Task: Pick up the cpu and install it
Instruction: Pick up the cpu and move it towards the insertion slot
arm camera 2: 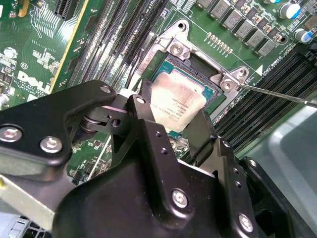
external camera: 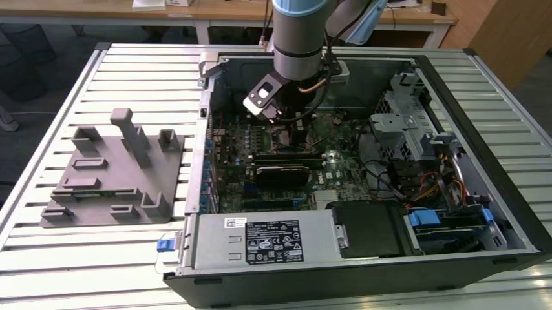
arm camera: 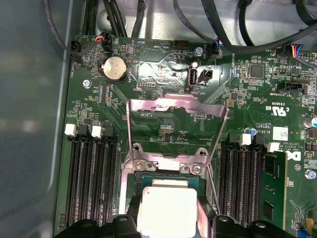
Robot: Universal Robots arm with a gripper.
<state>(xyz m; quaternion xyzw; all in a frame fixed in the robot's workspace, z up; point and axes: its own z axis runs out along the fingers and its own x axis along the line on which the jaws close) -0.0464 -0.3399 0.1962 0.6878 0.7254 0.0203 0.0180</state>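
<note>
Gripping the cpu point(arm camera 2: 177, 101) from both sides, your gripper point(arm camera 2: 173, 116) has it right at the motherboard socket point(arm camera 2: 200, 63): pickup's done, seating I can't confirm, and the socket's load plate point(arm camera: 176, 99) stands open.

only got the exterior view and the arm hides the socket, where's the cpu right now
Observer: In the second wrist view the cpu lies in the open socket, with the gripper right at it.
Operator: retention plate closed over it
Observer: No. In the first wrist view the plate is swung open, away from the cpu.
Operator: and the lever
Observer: The thin lever juts out beside the socket, not latched down.
</note>
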